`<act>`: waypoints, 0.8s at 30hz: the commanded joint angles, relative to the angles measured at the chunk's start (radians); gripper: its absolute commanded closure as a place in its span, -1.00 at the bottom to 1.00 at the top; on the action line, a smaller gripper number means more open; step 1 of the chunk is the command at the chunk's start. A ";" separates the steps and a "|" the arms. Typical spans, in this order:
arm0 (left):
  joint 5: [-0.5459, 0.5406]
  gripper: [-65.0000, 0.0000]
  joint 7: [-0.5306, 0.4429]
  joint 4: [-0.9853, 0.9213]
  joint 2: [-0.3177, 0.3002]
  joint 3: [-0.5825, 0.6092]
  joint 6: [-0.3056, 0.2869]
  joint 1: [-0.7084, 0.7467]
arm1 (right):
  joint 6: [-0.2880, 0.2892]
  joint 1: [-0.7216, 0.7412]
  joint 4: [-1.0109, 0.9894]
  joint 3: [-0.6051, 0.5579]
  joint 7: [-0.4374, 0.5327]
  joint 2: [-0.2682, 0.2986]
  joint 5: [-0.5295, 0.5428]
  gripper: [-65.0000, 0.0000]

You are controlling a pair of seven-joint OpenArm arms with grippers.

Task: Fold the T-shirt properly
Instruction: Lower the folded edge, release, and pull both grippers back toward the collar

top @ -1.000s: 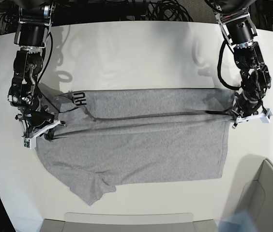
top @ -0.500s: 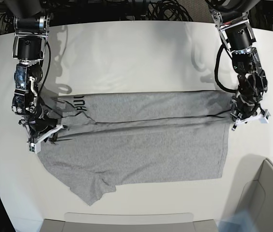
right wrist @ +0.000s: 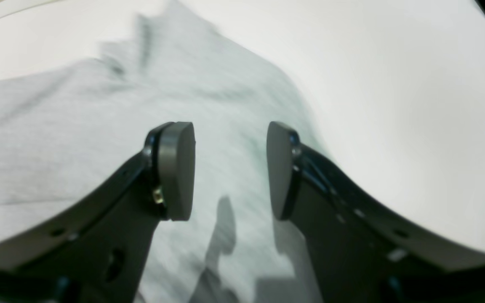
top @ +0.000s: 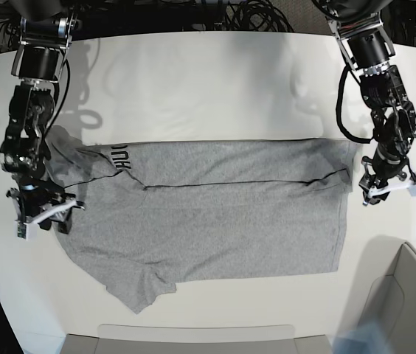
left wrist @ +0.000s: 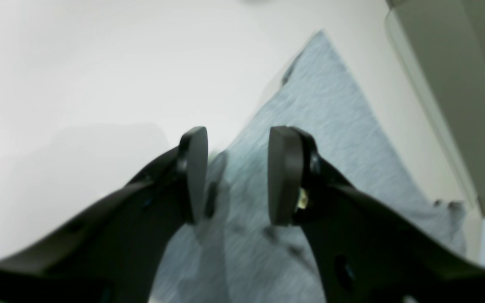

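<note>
The grey T-shirt (top: 223, 228) lies flat on the white table (top: 208, 81), its upper strip folded down along a crease, with black lettering (top: 122, 157) showing near its left end. My right gripper (top: 59, 215) stands open at the shirt's left edge; in the right wrist view that gripper (right wrist: 230, 170) hovers over grey cloth (right wrist: 78, 126) with nothing between its pads. At the shirt's right edge my left gripper (top: 366, 196) is open too. In the left wrist view it (left wrist: 236, 176) is over the shirt's edge (left wrist: 322, 105), holding nothing.
A grey bin (top: 407, 295) stands at the front right and shows as a beige wall (left wrist: 457, 84) in the left wrist view. A flat tray (top: 193, 339) lies along the front edge. Cables (top: 245, 15) run behind the table.
Both grippers have opened and let go of the shirt's folded edge, then drawn outward and slightly forward. The crease has settled flat on the shirt.
</note>
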 commanded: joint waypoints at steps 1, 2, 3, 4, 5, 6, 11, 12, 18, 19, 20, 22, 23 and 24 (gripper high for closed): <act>0.000 0.25 -0.010 0.043 -0.015 -0.002 -0.005 0.015 | 0.002 -0.014 0.048 0.041 -0.008 0.017 0.030 0.14; 0.000 0.25 -0.010 0.063 -0.015 -0.002 -0.005 0.038 | 0.004 -0.045 0.076 0.081 -0.041 0.022 0.064 0.14; 0.000 0.25 -0.010 0.086 -0.015 -0.002 -0.005 0.065 | 0.004 -0.088 0.107 0.122 -0.071 0.023 0.113 0.14; 0.000 0.25 -0.010 0.106 -0.015 -0.002 -0.005 0.087 | 0.004 -0.129 0.125 0.154 -0.089 0.025 0.164 0.14; 0.000 0.25 -0.010 0.123 -0.015 -0.002 -0.005 0.110 | 0.004 -0.181 0.140 0.183 -0.104 0.028 0.220 0.14; 0.000 0.25 -0.010 0.138 -0.015 -0.002 -0.005 0.128 | 0.004 -0.223 0.151 0.202 -0.110 0.032 0.263 0.14; 0.000 0.25 -0.005 0.187 -0.015 -0.002 -0.005 0.186 | 0.004 -0.413 0.159 0.229 -0.109 0.074 0.460 0.14; 0.002 0.25 -0.005 0.187 -0.015 -0.002 -0.005 0.188 | 0.004 -0.430 0.153 0.229 -0.109 0.077 0.477 0.14; 0.002 0.25 -0.004 0.183 -0.012 -0.001 -0.005 0.182 | 0.004 -0.434 -0.028 0.220 0.015 0.118 0.484 0.14; 0.002 0.25 -0.004 0.183 -0.012 -0.001 -0.005 0.180 | 0.004 -0.421 -0.056 0.216 0.025 0.123 0.484 0.14; 0.002 0.25 -0.004 0.183 -0.012 -0.001 -0.005 0.180 | 0.006 -0.404 -0.079 0.206 0.029 0.124 0.484 0.14; 0.002 0.25 -0.004 0.183 -0.012 -0.001 -0.005 0.182 | 0.006 -0.385 -0.099 0.197 0.031 0.129 0.484 0.14; 0.002 0.25 -0.004 0.183 -0.012 -0.002 -0.005 0.183 | 0.006 -0.374 -0.104 0.197 0.031 0.129 0.484 0.14; 0.002 0.25 -0.004 0.183 -0.012 -0.004 -0.005 0.185 | 0.006 -0.362 -0.104 0.197 0.031 0.128 0.484 0.14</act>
